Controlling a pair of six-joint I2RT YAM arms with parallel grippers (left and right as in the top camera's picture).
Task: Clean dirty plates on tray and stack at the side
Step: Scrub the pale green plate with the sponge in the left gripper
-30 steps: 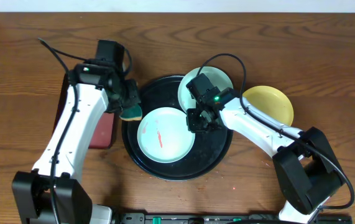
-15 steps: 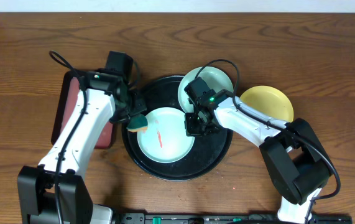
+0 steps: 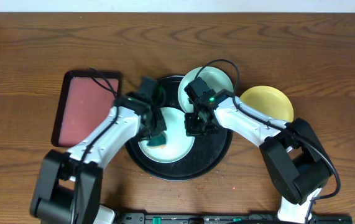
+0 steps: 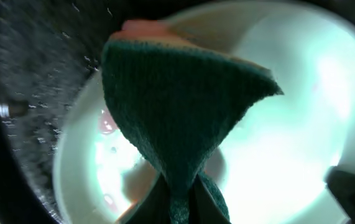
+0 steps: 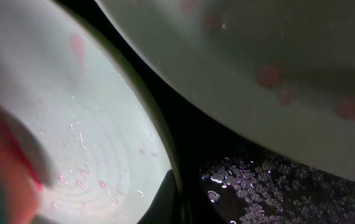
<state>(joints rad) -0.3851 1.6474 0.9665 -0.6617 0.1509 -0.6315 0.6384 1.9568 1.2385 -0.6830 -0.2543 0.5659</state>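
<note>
A mint-blue plate (image 3: 178, 147) lies in the round black tray (image 3: 217, 152). My left gripper (image 3: 155, 129) is shut on a green sponge (image 3: 158, 139) and presses it on that plate's middle. The left wrist view shows the sponge (image 4: 183, 112) over the plate (image 4: 301, 118), with reddish spots beside it. My right gripper (image 3: 194, 124) is shut on the plate's right rim; one finger (image 5: 168, 199) shows at the plate's (image 5: 90, 118) edge. A second mint-blue plate (image 3: 209, 84) rests on the tray's far rim and also shows in the right wrist view (image 5: 258, 56). The yellow plate (image 3: 270, 102) lies on the table to the right.
A red rectangular tray (image 3: 87, 107) lies left of the black tray. The wet black tray floor shows in both wrist views (image 5: 276, 180) (image 4: 28, 93). Wooden table surrounds everything.
My left arm has swung right from the tray's left edge, carrying the sponge onto the plate's red smear and uncovering the red tray. The right gripper has stayed at the plate's rim.
</note>
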